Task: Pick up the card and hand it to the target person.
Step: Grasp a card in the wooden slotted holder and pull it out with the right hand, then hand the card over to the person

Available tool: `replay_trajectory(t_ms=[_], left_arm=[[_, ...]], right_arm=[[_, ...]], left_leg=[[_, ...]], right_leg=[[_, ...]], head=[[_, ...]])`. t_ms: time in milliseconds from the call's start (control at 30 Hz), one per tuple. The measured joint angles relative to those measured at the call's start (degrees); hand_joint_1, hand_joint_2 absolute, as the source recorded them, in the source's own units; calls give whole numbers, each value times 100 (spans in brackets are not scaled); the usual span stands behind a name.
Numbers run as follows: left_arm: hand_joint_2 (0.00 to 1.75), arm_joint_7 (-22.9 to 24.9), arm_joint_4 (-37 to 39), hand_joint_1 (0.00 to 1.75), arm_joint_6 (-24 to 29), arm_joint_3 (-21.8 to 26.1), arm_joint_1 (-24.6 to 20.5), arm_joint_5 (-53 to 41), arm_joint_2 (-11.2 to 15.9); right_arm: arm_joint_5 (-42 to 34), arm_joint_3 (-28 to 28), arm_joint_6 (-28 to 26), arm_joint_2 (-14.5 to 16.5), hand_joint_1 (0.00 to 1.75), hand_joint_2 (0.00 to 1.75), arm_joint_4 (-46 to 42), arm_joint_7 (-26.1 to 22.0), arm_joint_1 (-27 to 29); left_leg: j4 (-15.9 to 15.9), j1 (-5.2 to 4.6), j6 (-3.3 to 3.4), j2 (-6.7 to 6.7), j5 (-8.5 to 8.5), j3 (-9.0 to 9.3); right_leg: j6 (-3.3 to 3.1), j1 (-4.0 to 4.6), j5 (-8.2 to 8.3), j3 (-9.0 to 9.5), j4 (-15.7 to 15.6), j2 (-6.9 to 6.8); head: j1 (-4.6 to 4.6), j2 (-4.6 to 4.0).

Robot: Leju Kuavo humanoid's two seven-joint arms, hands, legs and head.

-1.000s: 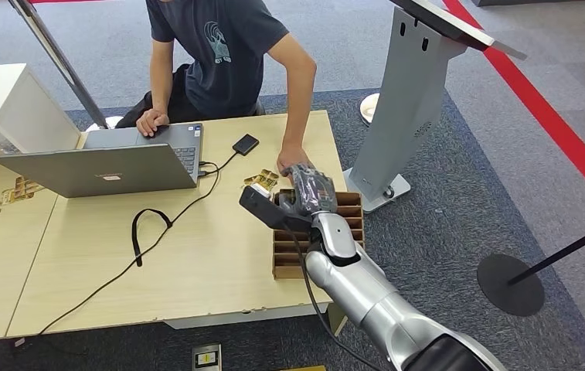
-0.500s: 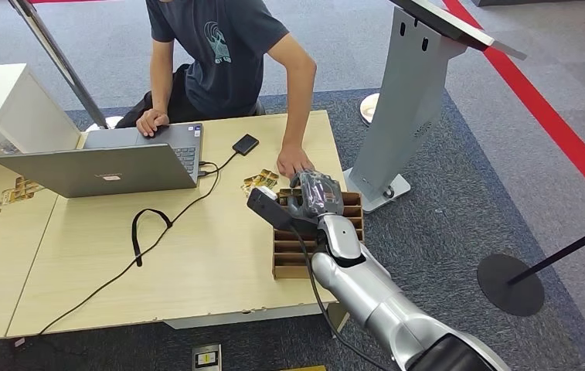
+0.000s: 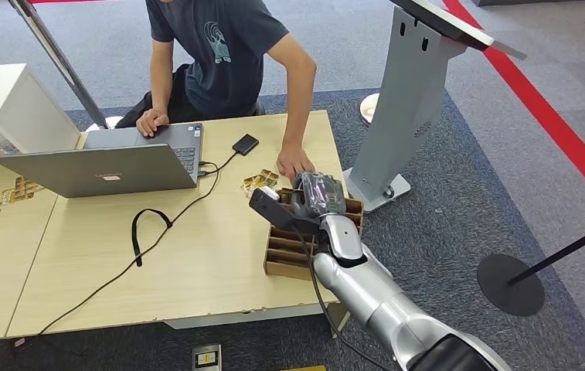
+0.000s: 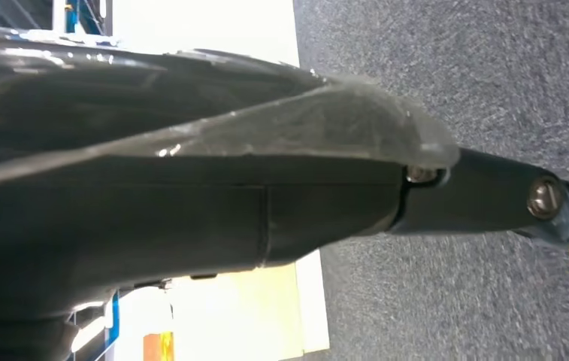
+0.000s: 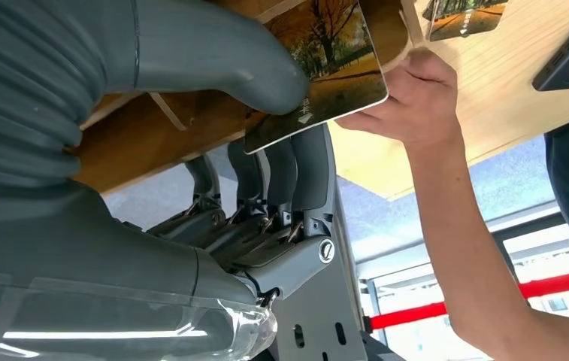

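In the right wrist view my right hand (image 5: 138, 135) pinches a card (image 5: 325, 69) printed with an autumn tree scene, thumb on its face and dark fingers (image 5: 281, 169) behind it. A person's hand (image 5: 410, 96) touches the card's far edge. From the head view, my right hand (image 3: 316, 193) is over the far end of a slotted wooden card box (image 3: 287, 251) at the table's right edge, and the person's hand (image 3: 294, 164) lies just beyond it. That person sits across the table (image 3: 196, 263). My left hand (image 4: 506, 199) hangs over grey carpet, a dark finger stretched out, holding nothing.
Loose cards (image 3: 260, 180) and a black device (image 3: 246, 144) lie near the person's arm. A laptop (image 3: 103, 166) and a black cable (image 3: 150, 224) occupy the table's left and middle. A grey kiosk stand (image 3: 409, 100) rises right of the table, with a stanchion base (image 3: 510, 284) on the carpet.
My right hand has moved a little right and away from the person's hand. The wooden box has shifted and now sits skewed, its near corner further left. The person's hand has stayed about where it was.
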Motion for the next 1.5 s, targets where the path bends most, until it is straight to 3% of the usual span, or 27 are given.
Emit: replay_trajectory(t_ms=[200, 700, 833, 967, 1333, 1500], left_arm=[[0, -26, 0, 0, 8, 0, 0, 8, 0], [0, -114, 0, 0, 7, 0, 1, -26, 0], [0, -130, 0, 0, 0, 0, 0, -42, 0], [0, -145, 0, 0, -7, 0, 0, -41, 2], [0, -241, 0, 0, -48, 0, 1, -81, 8], [0, -264, 0, 0, -58, 0, 0, -121, 13]], right_arm=[[118, -4, -189, -1, 143, 175, -23, -114, 21], [211, -10, -254, -91, 142, 175, -620, -277, 87], [222, -10, -236, -117, 169, 175, -709, -339, 120], [221, -10, -253, -137, 175, 175, -779, -423, 134], [-214, 7, -470, -172, 175, 175, -1582, -1672, 293], [-266, 19, -505, -217, 175, 175, -2132, -2019, 438]], left_leg=[[0, 0, 0, 0, 0, -1], [0, 0, -1, 0, 1, 1], [0, 0, -1, 0, 1, 0], [0, 0, -1, 0, 1, 0], [0, 0, -2, 0, 1, 0], [0, 0, -2, 0, 1, 0]], right_leg=[[0, 0, 0, 0, 0, 0], [0, 0, 0, 0, 0, 0], [0, 0, 0, 0, 0, 0], [0, 0, 0, 0, 1, 0], [0, 0, 0, 0, 1, 0], [0, 0, 0, 0, 1, 0]], head=[[0, 0], [0, 0], [0, 0], [-1, 0], [0, 0], [0, 0]])
